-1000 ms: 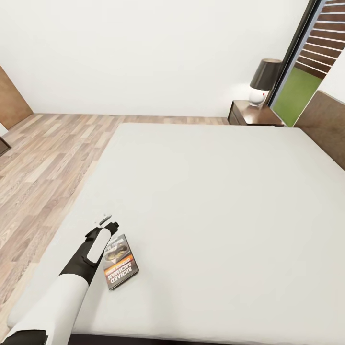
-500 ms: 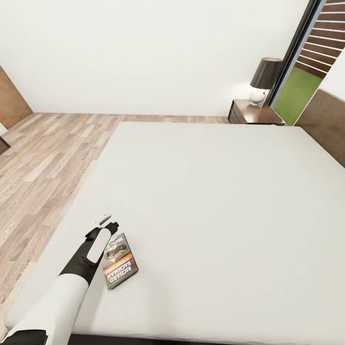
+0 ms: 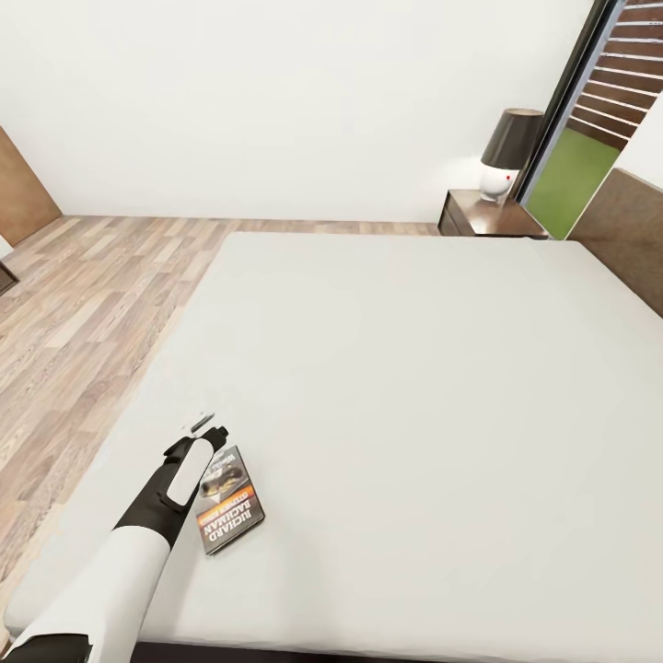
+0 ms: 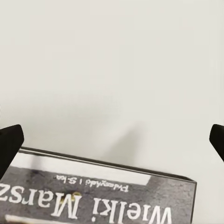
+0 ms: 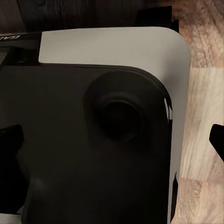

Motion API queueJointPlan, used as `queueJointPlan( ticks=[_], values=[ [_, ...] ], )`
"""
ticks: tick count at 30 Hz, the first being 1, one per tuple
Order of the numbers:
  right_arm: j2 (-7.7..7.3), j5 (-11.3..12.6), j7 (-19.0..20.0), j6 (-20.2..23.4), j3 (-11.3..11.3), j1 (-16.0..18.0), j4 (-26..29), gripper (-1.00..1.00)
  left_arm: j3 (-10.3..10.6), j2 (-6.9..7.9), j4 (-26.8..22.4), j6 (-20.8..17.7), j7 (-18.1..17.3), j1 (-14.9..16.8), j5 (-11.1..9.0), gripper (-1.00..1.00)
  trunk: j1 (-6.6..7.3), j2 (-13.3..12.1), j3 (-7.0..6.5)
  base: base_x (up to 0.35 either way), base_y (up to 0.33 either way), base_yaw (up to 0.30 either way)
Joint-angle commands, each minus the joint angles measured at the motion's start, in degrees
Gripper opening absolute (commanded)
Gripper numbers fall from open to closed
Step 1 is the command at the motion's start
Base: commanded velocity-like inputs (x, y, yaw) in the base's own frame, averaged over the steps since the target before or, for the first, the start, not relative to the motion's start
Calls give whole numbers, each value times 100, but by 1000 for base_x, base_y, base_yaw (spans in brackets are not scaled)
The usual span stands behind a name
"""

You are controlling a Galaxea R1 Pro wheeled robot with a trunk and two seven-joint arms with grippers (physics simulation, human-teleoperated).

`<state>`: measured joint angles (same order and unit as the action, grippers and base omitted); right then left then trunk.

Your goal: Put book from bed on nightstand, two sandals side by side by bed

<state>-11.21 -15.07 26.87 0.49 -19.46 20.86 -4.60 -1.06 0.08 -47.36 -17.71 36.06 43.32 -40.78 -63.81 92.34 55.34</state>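
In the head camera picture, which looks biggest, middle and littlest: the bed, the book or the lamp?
1. The bed, by far the biggest.
2. The lamp and the book look about alike; the lamp stands much farther away, so I won't rank them.

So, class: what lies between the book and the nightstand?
Head view: only bare mattress between the book and the nightstand.

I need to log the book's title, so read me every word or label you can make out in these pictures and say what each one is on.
"RICHARD BACHMAN": white block letters on the cover of the book, lying on the bed beside the left claw.
"Wielki Marsz": large white letters on the book's cover in the left wrist view.
A small line of white print above "Wielki Marsz": too blurred to read.
Pale letters on the robot's own body in the right wrist view: cut off, unreadable.
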Motion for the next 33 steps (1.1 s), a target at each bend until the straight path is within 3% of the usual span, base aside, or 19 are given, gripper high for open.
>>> queueJointPlan(
  ticks=[1,17,23,33],
  values=[
    [-4,-40,11,5,-49,6,-12,100,-2,3,-11,-22,30,1,-35,100,0,2,4,0,0,0],
    [-4,-40,11,7,-49,6,-10,100,-8,9,-11,-22,24,1,-35,100,0,2,4,0,0,0],
    [-4,-40,11,7,-49,6,-13,100,-8,10,-11,-22,24,1,-35,100,-131,243,111,0,0,0],
    [-4,-40,11,6,-49,6,-13,100,-8,13,-11,-22,27,1,-35,100,-131,243,111,0,0,0]
  ],
)
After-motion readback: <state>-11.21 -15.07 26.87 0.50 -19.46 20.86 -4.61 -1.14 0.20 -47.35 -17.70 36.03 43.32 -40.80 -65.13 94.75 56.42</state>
